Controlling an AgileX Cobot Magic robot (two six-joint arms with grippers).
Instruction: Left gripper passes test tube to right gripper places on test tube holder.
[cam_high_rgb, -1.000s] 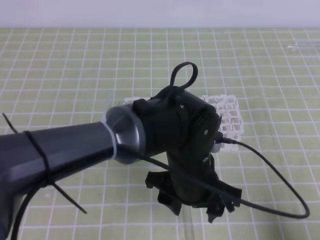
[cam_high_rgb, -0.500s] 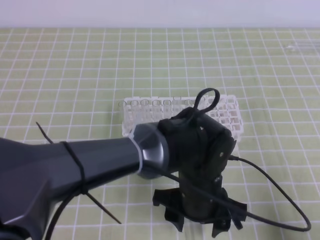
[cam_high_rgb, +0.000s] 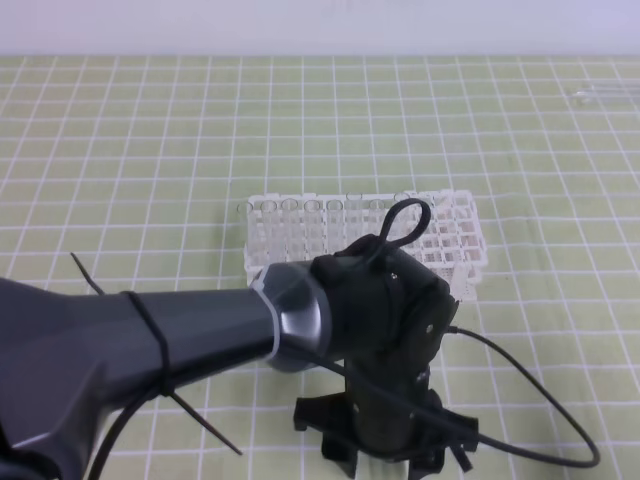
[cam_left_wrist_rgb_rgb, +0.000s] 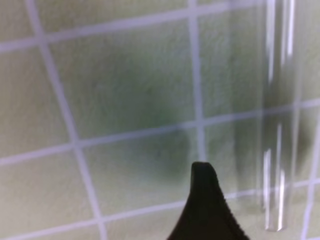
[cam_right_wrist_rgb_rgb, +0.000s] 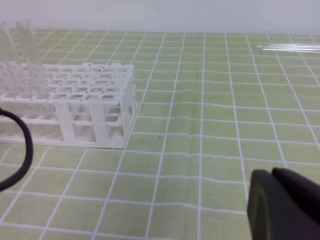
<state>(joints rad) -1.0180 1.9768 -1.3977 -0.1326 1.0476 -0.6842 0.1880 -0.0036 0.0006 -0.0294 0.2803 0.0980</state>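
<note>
1. The left gripper (cam_high_rgb: 400, 462) hangs low over the green mat (cam_high_rgb: 150, 150), at about 6 o'clock from the rack (cam_high_rgb: 455, 225).
2. In the left wrist view one dark finger (cam_left_wrist_rgb_rgb: 207, 210) shows, and the tube (cam_left_wrist_rgb_rgb: 277, 125) lies flat on the mat at 3 o'clock from it, just beside it and not held.
3. How wide the left fingers stand cannot be told from the pictures; they grip nothing that shows.
4. The right gripper (cam_right_wrist_rgb_rgb: 282, 205) waits at 4 o'clock from the rack, shut and empty.
5. The step looks like the pick-up, the very first one.
6. Next, the left fingers likely need to sit on both sides of the tube, then close softly so it does not roll away.
</note>
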